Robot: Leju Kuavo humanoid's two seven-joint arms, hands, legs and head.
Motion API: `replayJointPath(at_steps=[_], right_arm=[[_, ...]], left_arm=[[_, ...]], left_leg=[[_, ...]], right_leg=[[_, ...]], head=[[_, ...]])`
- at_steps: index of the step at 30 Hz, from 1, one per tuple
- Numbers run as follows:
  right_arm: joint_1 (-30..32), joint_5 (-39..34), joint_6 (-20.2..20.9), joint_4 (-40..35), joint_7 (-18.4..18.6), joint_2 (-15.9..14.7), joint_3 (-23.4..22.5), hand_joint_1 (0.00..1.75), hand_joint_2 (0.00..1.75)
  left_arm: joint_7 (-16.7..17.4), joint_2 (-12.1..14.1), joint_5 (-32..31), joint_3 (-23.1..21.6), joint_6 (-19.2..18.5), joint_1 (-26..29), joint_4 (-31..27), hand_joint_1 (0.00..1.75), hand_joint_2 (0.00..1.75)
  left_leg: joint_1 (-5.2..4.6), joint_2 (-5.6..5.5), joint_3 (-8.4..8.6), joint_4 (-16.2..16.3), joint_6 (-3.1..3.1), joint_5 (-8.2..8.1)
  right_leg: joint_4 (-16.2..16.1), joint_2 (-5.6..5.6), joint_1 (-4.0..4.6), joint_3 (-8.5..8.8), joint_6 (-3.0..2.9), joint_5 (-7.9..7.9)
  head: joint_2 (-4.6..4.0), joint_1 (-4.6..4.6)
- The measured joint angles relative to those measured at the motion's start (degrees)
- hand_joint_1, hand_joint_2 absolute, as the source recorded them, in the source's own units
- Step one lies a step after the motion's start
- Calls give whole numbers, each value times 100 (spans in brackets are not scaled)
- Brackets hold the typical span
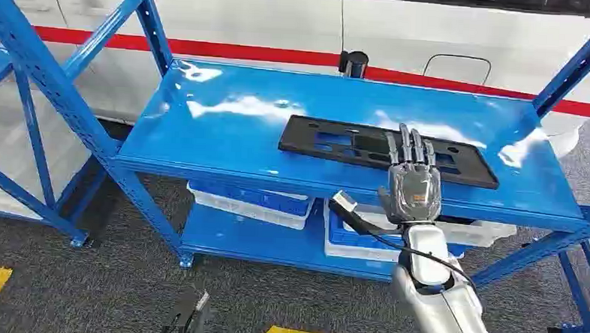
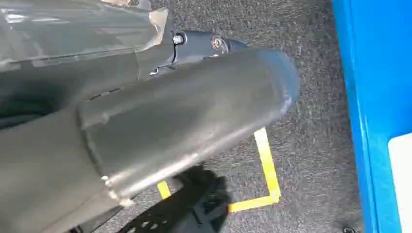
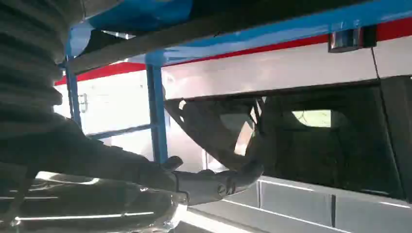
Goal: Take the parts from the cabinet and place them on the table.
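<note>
A long flat black part [image 1: 331,142] with cut-outs lies on the blue cabinet shelf [image 1: 226,133]. My right hand [image 1: 413,179] reaches over the shelf's front edge, fingers stretched out straight across the part's near edge and its thumb [image 3: 218,182] apart from them. It grips nothing; I cannot tell whether the fingers touch the part. My left hand [image 2: 194,116] hangs low over the grey carpet beside the cabinet, its thumb and a dark finger extended with nothing between them.
White and blue bins [image 1: 249,202] [image 1: 364,241] sit on the lower shelf. Blue uprights and diagonal braces [image 1: 48,81] frame the cabinet on both sides. A white vehicle with a red stripe [image 1: 267,53] stands behind. Yellow tape [image 2: 266,165] marks the carpet.
</note>
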Motion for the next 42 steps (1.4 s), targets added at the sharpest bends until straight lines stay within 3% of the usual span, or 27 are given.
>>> replayJointPath(at_steps=[1, 3, 4, 5, 6, 8, 9, 10, 11, 13, 14, 15, 16, 18, 19, 20, 21, 22, 27, 32, 33, 38, 42], right_arm=[[5, 0, 0, 0, 0, -9, 0, 0, 175], [4, 0, -2, 0, -4, -24, -2, 0, 175], [2, 0, -2, 9, -18, -37, -2, 0, 175], [-1, 0, -4, 15, -24, -44, -2, 0, 175], [3, 0, -4, 26, -28, -44, 0, 0, 175], [-4, 0, -2, 57, -18, -55, 0, 0, 175], [-22, 0, -2, 74, -15, -50, 2, 0, 175], [-43, 0, -4, 92, -15, -50, 4, 0, 175], [-55, 0, -11, 116, -13, -42, 7, 0, 175], [-65, 0, -13, 181, -13, -31, 13, 0, 175], [-63, 0, -13, 210, -13, -28, 20, 0, 175], [-65, 0, -13, 243, -13, -28, 22, 0, 175], [-67, 0, -7, 277, -13, -22, 24, 0, 175], [-94, 0, -4, 348, -13, -13, 28, 0, 175], [-128, 2, -4, 417, -13, -2, 31, 0, 175], [-184, 0, -7, 513, -13, 13, 37, 0, 175], [-232, 0, -9, 599, -9, 13, 44, 0, 175], [-259, 0, -15, 685, -4, 15, 46, 0, 175], [-615, 2, -89, 1378, -4, 148, 83, 0, 175], [-982, 2, -157, 1963, -4, 304, 107, 0, 175], [-1036, 2, -168, 2061, -4, 330, 107, 0, 175], [-1243, 2, -249, 2439, 13, 442, 109, 0, 175], [-1311, 0, -247, 2594, 124, 466, 105, 0, 175]], left_arm=[[-2, -24, -2, 2, 54, 1, 13, 0, 0], [20, -129, -92, 13, 225, 2, 15, 0, 0], [68, -177, -151, 9, 295, 6, 15, 0, 0], [107, -234, -181, 0, 330, 14, 9, 0, 0], [116, -247, -214, 0, 365, 21, -5, 0, 0], [151, -288, -225, 0, 391, 23, -15, 0, 0], [155, -293, -236, 9, 404, 16, -28, 0, 0], [157, -302, -256, 11, 404, 15, -50, 0, 0], [157, -310, -273, 13, 402, 7, -55, 0, 0], [157, -313, -275, 18, 398, 12, -55, 0, 0], [157, -313, -275, 20, 398, 24, -55, 0, 0], [157, -313, -278, 22, 396, 28, -55, 0, 0], [157, -313, -280, 22, 391, 25, -55, 0, 0], [157, -321, -286, 35, 391, 16, -55, 0, 0], [157, -328, -299, 57, 391, 12, -57, 0, 0], [157, -334, -308, 83, 391, -3, -57, 0, 0], [157, -350, -321, 96, 391, -2, -61, 0, 0], [157, -365, -321, 107, 398, 1, -61, 0, 0], [157, -389, -321, 168, 415, -36, -61, 0, 0], [153, -415, -308, 203, 444, -54, -61, 0, 0], [149, -422, -310, 214, 450, -55, -61, 0, 175], [125, -426, -418, 251, 516, -74, -61, 0, 175], [18, -433, -790, 278, 821, -108, -144, 0, 175]], left_leg=[[-1, -12, 44, 6, -9, -37], [0, -29, 156, 37, -43, -138], [-23, -40, 164, 52, -78, -189], [-65, -50, 176, 84, -106, -255], [-64, -46, 172, 83, -113, -257], [-35, -41, 181, 79, -145, -279], [-18, -38, 179, 114, -182, -342], [-18, -30, 136, 264, -220, -433], [-6, -12, -25, 600, -264, -618], [36, 11, -573, 1566, -328, -1012], [42, 19, -803, 1907, -340, -1074], [42, 23, -896, 1948, -337, -973], [42, 24, -835, 1690, -320, -735], [38, 24, -405, 700, -251, -152], [29, 24, -191, 239, -200, 36], [-10, 30, -156, 142, -183, -35], [-2, 25, -150, 106, -201, -2], [-3, 23, -151, 107, -282, -8], [-85, 1, -144, 111, -189, 4], [-90, 1, -144, 113, -161, 5], [-91, 0, -144, 114, -158, 5], [-94, 0, -139, 117, -148, 3], [-90, 1, -131, 117, -146, 1]], right_leg=[[-294, -1, -1, 60, 57, 215], [-1368, -8, -11, 448, 167, 806], [-1697, -22, -14, 556, 139, 951], [-1732, -9, 20, 636, 68, 944], [-1712, -8, 0, 627, -3, 940], [-1706, 5, 33, 621, -60, 912], [-1727, 5, -43, 647, -117, 920], [-1726, 12, -39, 667, -155, 896], [-1726, 10, -40, 680, -199, 887], [-1725, 8, -32, 683, -223, 869], [-1724, 7, -28, 683, -233, 861], [-1724, 8, -28, 689, -236, 856], [-1724, 11, -28, 704, -235, 846], [-1726, 21, -24, 755, -225, 827], [-1733, 26, -25, 768, -213, 817], [-1722, 36, 32, 760, -181, 799], [-1696, 37, 46, 736, -184, 774], [-1695, 36, 95, 744, -209, 752], [-1725, 27, 61, 762, -148, 782], [-1756, 28, 58, 778, -125, 797], [-1757, 27, 57, 780, -125, 797], [-1759, 27, 39, 778, -123, 797], [-1759, 26, 34, 778, -124, 797]], head=[[0, 4], [0, 7], [0, 20], [0, 11], [0, 0], [0, 2], [0, 4], [0, -9], [0, -50], [0, -50], [0, -50], [0, -52], [0, -53], [0, -52], [0, -52], [0, -44], [0, -44], [0, -41], [0, -41], [0, -41], [0, -39], [0, -41], [0, -41]])
